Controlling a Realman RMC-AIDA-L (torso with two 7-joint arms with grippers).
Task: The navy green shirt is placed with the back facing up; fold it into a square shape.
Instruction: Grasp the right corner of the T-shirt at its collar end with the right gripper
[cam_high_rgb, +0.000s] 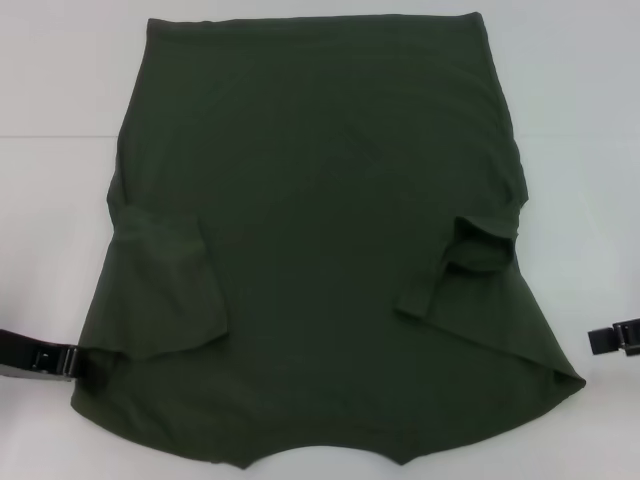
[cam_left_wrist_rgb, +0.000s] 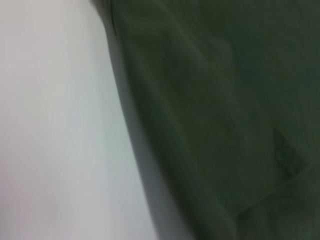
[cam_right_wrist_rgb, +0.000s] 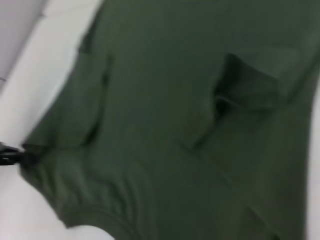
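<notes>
White worktop (cam_high_rgb: 40, 120), plain, bare strips showing on both sides of the cloth in head view; same pale surface beside the fabric in left wrist view (cam_left_wrist_rgb: 55, 125) and along the edges in right wrist view (cam_right_wrist_rgb: 45, 60).

Navy green shirt (cam_high_rgb: 320, 220) spread flat, covering most of the centre of the worktop, hem edge at the far side, collar curve at the near edge. Both short sleeves folded inward onto the body: left sleeve lying as a flat flap, right sleeve bunched with a raised fold. Lower corners flaring outward toward each arm. Fills most of left wrist view (cam_left_wrist_rgb: 220, 120) as dark olive fabric with soft creases; in right wrist view (cam_right_wrist_rgb: 170, 130) seen whole-ish, both sleeve flaps visible, blurred.

Left gripper (cam_high_rgb: 72, 361), black, low at the left edge, tip touching the shirt's near-left corner; also seen far off as a dark shape at the cloth corner in right wrist view (cam_right_wrist_rgb: 12, 155). Fingers: closed, gripping the fabric.

Right gripper (cam_high_rgb: 612, 337), black, at the right edge, just beside the shirt's near-right corner, apart from it. Fingers: cannot tell, cut off by the frame edge.
</notes>
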